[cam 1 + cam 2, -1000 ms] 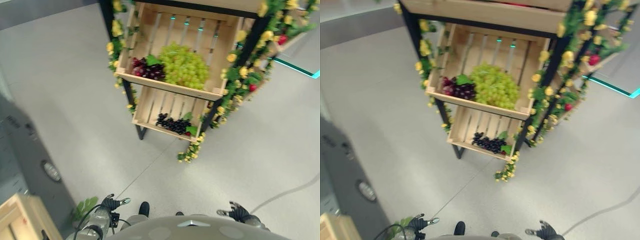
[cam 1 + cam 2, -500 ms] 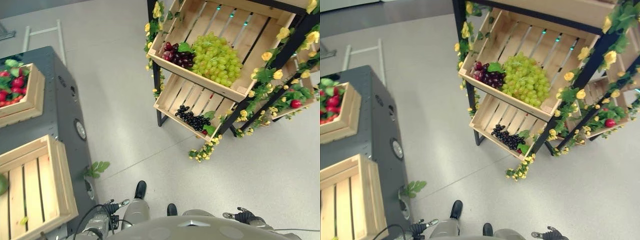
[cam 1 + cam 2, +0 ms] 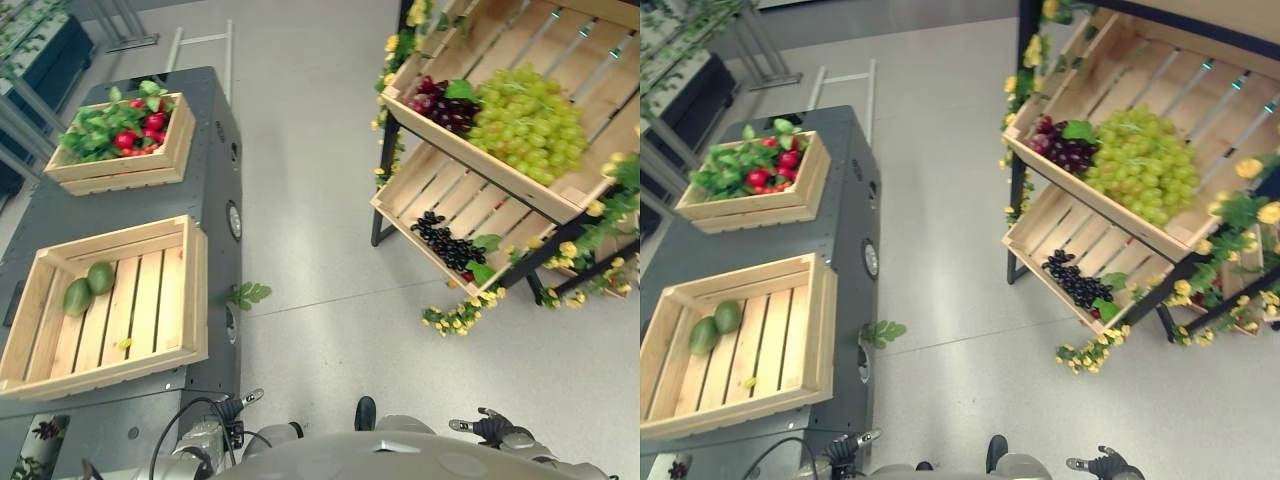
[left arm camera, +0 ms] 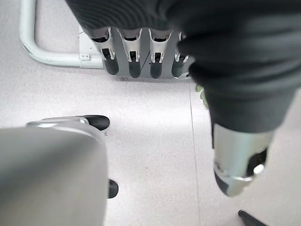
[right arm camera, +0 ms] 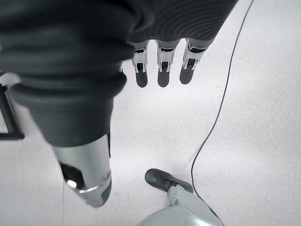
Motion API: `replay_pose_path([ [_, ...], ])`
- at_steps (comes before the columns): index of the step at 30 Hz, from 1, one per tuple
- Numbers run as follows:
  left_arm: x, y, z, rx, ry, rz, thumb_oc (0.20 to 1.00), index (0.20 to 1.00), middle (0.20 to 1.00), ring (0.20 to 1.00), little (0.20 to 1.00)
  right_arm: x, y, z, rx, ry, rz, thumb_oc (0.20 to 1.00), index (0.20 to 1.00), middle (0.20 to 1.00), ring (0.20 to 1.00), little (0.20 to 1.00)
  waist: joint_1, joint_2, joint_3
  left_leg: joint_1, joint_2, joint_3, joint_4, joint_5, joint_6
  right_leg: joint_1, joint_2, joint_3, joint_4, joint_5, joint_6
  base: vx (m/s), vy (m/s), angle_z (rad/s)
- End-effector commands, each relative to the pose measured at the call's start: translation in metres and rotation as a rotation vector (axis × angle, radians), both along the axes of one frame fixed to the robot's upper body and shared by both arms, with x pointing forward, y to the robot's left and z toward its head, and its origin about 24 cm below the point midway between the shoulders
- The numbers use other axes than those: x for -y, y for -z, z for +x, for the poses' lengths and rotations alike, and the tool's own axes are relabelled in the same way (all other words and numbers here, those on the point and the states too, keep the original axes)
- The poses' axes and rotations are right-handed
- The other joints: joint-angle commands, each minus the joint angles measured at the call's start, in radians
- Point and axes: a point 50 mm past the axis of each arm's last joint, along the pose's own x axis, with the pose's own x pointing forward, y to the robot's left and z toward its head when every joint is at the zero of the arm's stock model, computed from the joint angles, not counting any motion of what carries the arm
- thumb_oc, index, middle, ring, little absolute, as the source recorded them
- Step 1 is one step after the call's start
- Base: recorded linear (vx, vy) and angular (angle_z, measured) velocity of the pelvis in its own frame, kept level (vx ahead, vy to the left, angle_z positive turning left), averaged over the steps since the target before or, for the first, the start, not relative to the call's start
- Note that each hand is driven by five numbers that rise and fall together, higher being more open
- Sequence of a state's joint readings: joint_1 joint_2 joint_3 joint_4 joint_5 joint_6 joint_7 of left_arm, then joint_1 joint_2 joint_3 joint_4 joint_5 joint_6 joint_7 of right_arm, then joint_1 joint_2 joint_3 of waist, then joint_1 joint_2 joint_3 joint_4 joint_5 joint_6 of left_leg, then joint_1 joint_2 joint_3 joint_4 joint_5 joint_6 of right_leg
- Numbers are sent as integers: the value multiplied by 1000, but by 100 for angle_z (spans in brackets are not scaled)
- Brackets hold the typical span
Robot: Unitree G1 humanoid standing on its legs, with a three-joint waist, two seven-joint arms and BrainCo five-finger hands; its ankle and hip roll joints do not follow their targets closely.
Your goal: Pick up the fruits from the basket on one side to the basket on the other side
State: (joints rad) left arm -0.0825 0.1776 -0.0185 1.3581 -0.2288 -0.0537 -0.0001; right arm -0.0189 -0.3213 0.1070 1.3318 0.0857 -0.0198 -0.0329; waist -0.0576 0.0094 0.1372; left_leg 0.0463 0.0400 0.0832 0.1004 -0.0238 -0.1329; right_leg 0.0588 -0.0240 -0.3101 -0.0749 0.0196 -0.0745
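**Transfer barely started – both hands empty, 2 fruits in near crate**

Task fruit: two green round fruits [image 3: 88, 285] sat in the near slatted crate [image 3: 190, 290] on the dark grey cart [image 3: 215, 150], touching each other, tucked toward the crate's far-left corner. Rest of that crate looked bare bar a small leaf scrap on the slats. Can't tell from this if they were dropped there or are the ones to be picked.

Second crate [image 3: 175, 150] further back on the cart held red fruit [image 3: 135, 135] w/ green leaves, looked full.

Across the floor from the cart: wooden shelf rack [image 3: 395, 140] w/ yellow flower garland. Upper bin had a big green grape bunch [image 3: 525, 120] touching a dark red bunch [image 3: 445, 100]; lower bin had black grapes [image 3: 445, 240]. A loose green leaf [image 3: 245, 293] lay on the floor just beside the cart.

Hands: left hand [image 4: 136, 56] fingers straight, thumb apart, nothing held, hanging over bare floor. Right hand [image 5: 162, 61] same – fingers straight, empty. Both were low by the robot's sides, left one close beside the cart's edge, right one apart from the rack.

Judgement: nothing in hand, nothing in reach. Most of the job left – approach a basket, grasp, carry over. Src/dst side unclear.
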Motion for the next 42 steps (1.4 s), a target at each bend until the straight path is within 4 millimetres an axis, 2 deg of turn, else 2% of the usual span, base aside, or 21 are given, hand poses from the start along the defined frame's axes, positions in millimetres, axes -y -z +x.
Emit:
replay_pose_path([
  [1, -2, 2, -11, -34, 15, 10, 1000, 1000, 1000, 1000, 1000, -2, -1, 9, 31, 45, 2, 1000, 1000, 1000, 1000, 1000, 13, -25, -46, -1, -12, 32, 33, -86, 59, -41, -47, 73, -12, -10, 137, -60, 85, 79],
  [3, -2, 2, -11, -39, 31, 13, 1000, 1000, 1000, 1000, 1000, -4, 0, 8, 29, 60, 8, 1000, 1000, 1000, 1000, 1000, 19, -25, -48, 13, 11, 68, -6, -73, 56, -39, -56, 27, -5, -2, 143, -61, 110, 102],
  [7, -3, 2, -13, -52, 58, 18, 1000, 1000, 1000, 1000, 1000, -8, 2, 7, 23, 65, 16, 1000, 1000, 1000, 1000, 1000, 28, -30, -61, 41, 9, 62, -90, -53, 58, -40, -70, -5, -4, 16, 161, -31, 136, 78],
  [8, -4, 2, -11, -47, 65, 19, 1000, 1000, 1000, 1000, 1000, -13, 3, 8, 25, 65, 30, 1000, 1000, 1000, 1000, 1000, 35, -36, -65, 51, 2, 57, -138, -38, 64, -48, -84, -26, 4, 28, 171, -40, 143, 37],
  [11, -6, 1, -9, -47, 82, 29, 1000, 1000, 1000, 1000, 1000, -18, 4, 11, 37, 74, 42, 1000, 1000, 1000, 1000, 1000, 41, -46, -58, 54, -22, 22, -181, -23, 80, -69, -113, -32, 26, 48, 191, -54, 183, 39],
  [14, -7, 1, -8, -46, 79, 32, 1000, 1000, 1000, 1000, 1000, -18, 4, 13, 45, 89, 45, 1000, 1000, 1000, 1000, 1000, 43, -48, -50, 51, -32, 13, -182, -22, 86, -79, -128, -33, 41, 55, 202, -50, 147, 35],
  [17, -13, -1, -5, -46, 95, 45, 1000, 1000, 1000, 1000, 1000, -25, 4, 18, 59, 92, 65, 1000, 1000, 1000, 1000, 1000, 43, -58, -24, 47, -55, -27, -180, -20, 113, -112, -130, 43, 131, 34, 208, -59, 166, 20],
  [18, -19, -3, -2, -42, 106, 65, 1000, 1000, 1000, 1000, 1000, -29, 5, 22, 69, 84, 78, 1000, 1000, 1000, 1000, 1000, 29, -59, -14, 34, -62, -76, -180, -7, 124, -141, -71, 185, 165, 5, 208, -67, 99, 44],
  [19, -19, -4, -1, -42, 106, 66, 1000, 1000, 1000, 1000, 1000, -29, 5, 23, 69, 84, 79, 1000, 1000, 1000, 1000, 1000, 29, -60, -17, 31, -62, -76, -180, -5, 125, -144, -72, 185, 164, 8, 208, -40, 112, 75],
  [20, -21, -4, -2, -47, 110, 70, 1000, 1000, 1000, 1000, 1000, -30, 5, 21, 65, 92, 86, 1000, 1000, 1000, 1000, 1000, 22, -61, -19, 31, -70, -106, -181, -2, 130, -134, -41, 257, 166, -17, 208, 20, 45, 83],
  [21, -22, -4, -3, -53, 118, 75, 1000, 1000, 1000, 1000, 1000, -29, 6, 17, 55, 98, 85, 1000, 1000, 1000, 1000, 1000, 24, -64, -27, 25, -73, -119, -181, 6, 131, -120, -42, 276, 159, -20, 206, 20, 25, 88],
  [23, -22, -3, -6, -73, 139, 84, 1000, 1000, 1000, 1000, 1000, -31, 7, 14, 35, 87, 86, 1000, 1000, 1000, 1000, 1000, 42, -66, -41, 19, -71, -123, -183, 6, 134, -91, -67, 255, 134, -19, 201, 13, -22, 65],
  [26, -21, -3, -5, -70, 141, 79, 1000, 1000, 1000, 1000, 1000, -31, 7, 13, 29, 76, 85, 1000, 1000, 1000, 1000, 1000, 47, -68, -48, 17, -74, -117, -182, 6, 135, -88, -66, 246, 122, -16, 196, 22, -21, 14],
  [27, -16, -2, -4, -57, 121, 57, 1000, 1000, 1000, 1000, 1000, -34, 9, 8, -2, 42, 87, 1000, 1000, 1000, 1000, 1000, 57, -79, -59, 17, -82, -117, -177, 5, 133, -61, -75, 234, 69, -8, 197, 47, -59, 3],
  [31, -12, 0, -9, -64, 89, 32, 1000, 1000, 1000, 1000, 1000, -32, 9, 9, -1, 48, 84, 1000, 1000, 1000, 1000, 1000, 63, -70, -74, 32, -67, -105, -175, 1, 119, -21, -70, 239, 24, 5, 199, 44, -89, -4],
  [37, -4, 3, -15, -80, 96, 3, 1000, 1000, 1000, 1000, 1000, -32, 11, -3, -36, 70, 86, 1000, 1000, 1000, 1000, 1000, 59, -55, -91, 56, -48, -107, -181, -4, 104, 20, -61, 227, 2, -8, 188, 34, -68, -3],
  [41, -5, 3, -19, -93, 82, 0, 1000, 1000, 1000, 1000, 1000, -32, 11, -6, -45, 60, 83, 1000, 1000, 1000, 1000, 1000, 57, -50, -94, 60, -40, -112, -181, -3, 100, 26, -55, 220, 2, -15, 182, 11, -49, 0],
  [42, -4, 5, -26, -110, 45, -19, 1000, 1000, 1000, 1000, 1000, -33, 12, -6, -46, 59, 83, 1000, 1000, 1000, 1000, 1000, 57, -49, -94, 63, -37, -114, -182, -3, 98, 32, -49, 220, 0, -19, 178, 14, -45, 3],
])
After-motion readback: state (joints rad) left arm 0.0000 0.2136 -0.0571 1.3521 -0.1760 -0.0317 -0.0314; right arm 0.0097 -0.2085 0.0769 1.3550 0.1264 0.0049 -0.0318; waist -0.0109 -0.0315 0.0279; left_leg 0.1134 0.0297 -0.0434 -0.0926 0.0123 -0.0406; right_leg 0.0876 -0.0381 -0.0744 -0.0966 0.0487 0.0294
